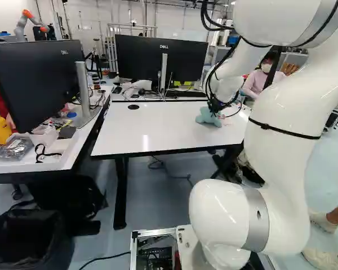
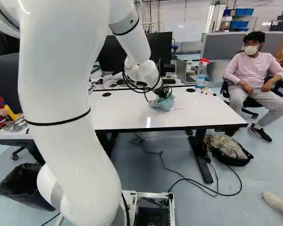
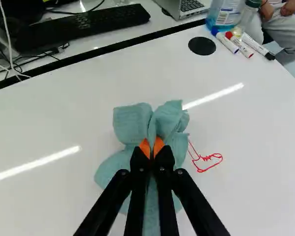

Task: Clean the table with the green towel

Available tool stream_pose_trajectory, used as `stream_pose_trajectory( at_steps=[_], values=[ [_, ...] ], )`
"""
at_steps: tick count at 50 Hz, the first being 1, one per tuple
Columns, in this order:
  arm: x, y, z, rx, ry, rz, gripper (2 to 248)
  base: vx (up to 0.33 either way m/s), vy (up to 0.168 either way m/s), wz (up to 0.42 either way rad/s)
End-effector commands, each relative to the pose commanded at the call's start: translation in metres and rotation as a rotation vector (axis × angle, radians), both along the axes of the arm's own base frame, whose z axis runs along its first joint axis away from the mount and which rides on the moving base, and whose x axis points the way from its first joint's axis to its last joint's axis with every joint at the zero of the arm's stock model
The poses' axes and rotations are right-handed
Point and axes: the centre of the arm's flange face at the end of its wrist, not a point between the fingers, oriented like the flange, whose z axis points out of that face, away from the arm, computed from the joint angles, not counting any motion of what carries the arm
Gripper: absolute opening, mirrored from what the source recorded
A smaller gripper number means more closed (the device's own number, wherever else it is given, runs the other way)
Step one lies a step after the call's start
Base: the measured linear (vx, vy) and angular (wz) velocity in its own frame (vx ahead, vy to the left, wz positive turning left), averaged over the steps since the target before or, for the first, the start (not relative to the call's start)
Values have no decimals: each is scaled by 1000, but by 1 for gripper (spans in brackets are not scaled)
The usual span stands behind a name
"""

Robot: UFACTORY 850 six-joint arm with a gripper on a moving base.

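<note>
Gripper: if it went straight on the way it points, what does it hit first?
The gripper would likely press the green towel it already pinches into the white tabletop below. How much gap is left there, I can't tell.

In the right base view, the middle of the frame gives a wide, flat passage over the white table [image 2: 122, 110], on both sides of the green towel [image 2: 164, 103]. At its upper right part, a bottle [image 2: 202, 75] stands upright and the markers [image 2: 209, 92] lie near it, so low passing is obstructed there. In the left base view, one monitor [image 1: 34, 79] at upper left and another monitor [image 1: 183, 59] at upper middle make tall barriers.
</note>
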Motion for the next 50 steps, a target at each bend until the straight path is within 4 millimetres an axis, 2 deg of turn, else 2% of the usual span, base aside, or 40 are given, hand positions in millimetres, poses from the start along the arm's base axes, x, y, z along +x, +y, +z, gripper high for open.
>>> stream_pose_trajectory(
  at_steps=[42,50],
  values=[
    [-11,-72,-2,0,0,-126,29,0,0,0],
    [-13,-75,-3,9,21,-134,29,0,0,0]
  ],
)
